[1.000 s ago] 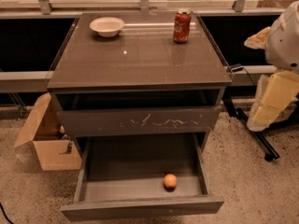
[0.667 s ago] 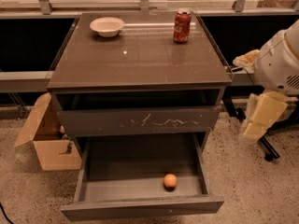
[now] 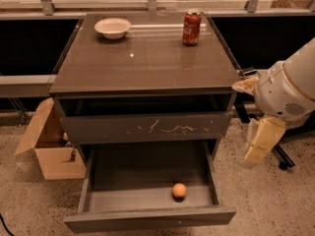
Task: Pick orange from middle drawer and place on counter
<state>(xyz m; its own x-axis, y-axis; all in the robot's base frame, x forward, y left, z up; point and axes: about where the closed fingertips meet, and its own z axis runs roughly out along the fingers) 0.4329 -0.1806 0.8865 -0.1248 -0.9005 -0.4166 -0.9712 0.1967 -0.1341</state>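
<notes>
My arm comes lower and further left over this second. At first my white wrist housing point(image 3: 288, 90) sits high at the right, level with the red soda can point(image 3: 192, 27). Now it hangs beside the front right corner of the counter point(image 3: 142, 63), level with the counter's front edge. My gripper point(image 3: 256, 149), the pale yellow piece under the housing, drops with it. Earlier it is level with the gap under the counter; now it is outside the open middle drawer point(image 3: 133, 171), off its right side, level with the back of it. The tan piece point(image 3: 246, 85) on the housing, earlier apart from the counter, now lies just beside its right edge.
</notes>
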